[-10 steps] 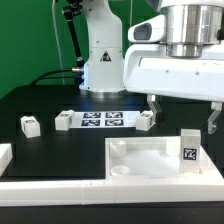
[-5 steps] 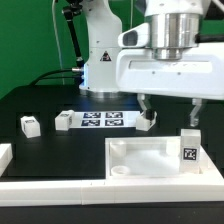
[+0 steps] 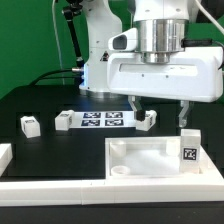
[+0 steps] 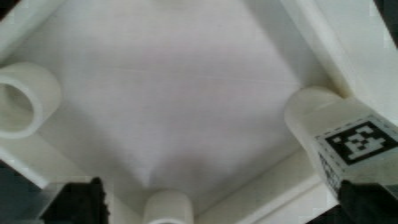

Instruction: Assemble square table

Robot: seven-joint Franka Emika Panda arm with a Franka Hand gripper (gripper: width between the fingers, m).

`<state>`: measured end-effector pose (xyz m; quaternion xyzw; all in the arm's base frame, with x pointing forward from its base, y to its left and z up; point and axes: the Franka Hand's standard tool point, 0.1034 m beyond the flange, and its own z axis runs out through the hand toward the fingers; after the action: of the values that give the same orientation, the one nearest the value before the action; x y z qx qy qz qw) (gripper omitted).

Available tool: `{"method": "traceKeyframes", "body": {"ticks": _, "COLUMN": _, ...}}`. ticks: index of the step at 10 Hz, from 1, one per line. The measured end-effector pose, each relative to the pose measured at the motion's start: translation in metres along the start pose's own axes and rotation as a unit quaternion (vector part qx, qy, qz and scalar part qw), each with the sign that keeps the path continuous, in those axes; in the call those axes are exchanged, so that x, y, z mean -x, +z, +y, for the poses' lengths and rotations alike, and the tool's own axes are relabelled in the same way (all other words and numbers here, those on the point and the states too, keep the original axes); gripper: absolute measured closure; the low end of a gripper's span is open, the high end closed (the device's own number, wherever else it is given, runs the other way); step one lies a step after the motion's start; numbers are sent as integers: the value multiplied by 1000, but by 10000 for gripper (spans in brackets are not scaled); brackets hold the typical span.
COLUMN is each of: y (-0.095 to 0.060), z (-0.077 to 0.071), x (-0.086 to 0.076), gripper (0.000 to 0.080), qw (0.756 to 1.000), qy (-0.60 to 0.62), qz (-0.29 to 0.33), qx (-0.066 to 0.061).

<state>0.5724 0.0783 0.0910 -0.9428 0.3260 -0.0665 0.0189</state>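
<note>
The white square tabletop [image 3: 150, 162] lies rim-up near the front rail, its round corner sockets showing. One tagged leg [image 3: 189, 149] stands upright at its corner on the exterior view's right. Three loose tagged legs lie behind it: one [image 3: 29, 125], a second [image 3: 63, 120], and a third [image 3: 148, 120]. My gripper [image 3: 159, 112] hangs open and empty above the tabletop's back edge, one finger beside the third leg. In the wrist view the tabletop [image 4: 196, 90], two sockets [image 4: 22, 100] and the upright leg [image 4: 347, 135] lie below my open gripper [image 4: 217, 208].
The marker board [image 3: 102, 120] lies between the second and third legs. Long white border rails run along the front [image 3: 100, 190] and the exterior view's left [image 3: 5, 153]. The robot base [image 3: 100, 60] stands at the back.
My gripper has moved toward the exterior view's left and slightly lower, still open. The parts have not moved.
</note>
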Motion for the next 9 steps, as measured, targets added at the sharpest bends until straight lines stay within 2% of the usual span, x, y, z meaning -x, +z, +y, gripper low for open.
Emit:
{"method": "traceKeyframes", "body": {"ticks": 2, "y": 3, "z": 19, "x": 3, "gripper": 150, "qw": 1000, "qy": -28, "qz": -7, "qx": 0}}
{"method": "traceKeyframes", "body": {"ticks": 4, "y": 2, "z": 62, "x": 32, "gripper": 150, "qw": 998, "qy": -57, "qz": -35, "qx": 4}}
{"method": "traceKeyframes", "body": {"ticks": 5, "y": 2, "z": 71, "x": 39, "gripper": 150, "qw": 998, "qy": -53, "qz": -45, "qx": 7}}
{"method": "traceKeyframes", "body": {"ticks": 7, "y": 3, "z": 70, "x": 37, "gripper": 150, "qw": 998, "qy": -54, "qz": -43, "qx": 7}}
{"method": "traceKeyframes", "body": {"ticks": 9, "y": 5, "z": 76, "x": 42, "gripper": 150, "qw": 996, "qy": -56, "qz": -61, "qx": 12}}
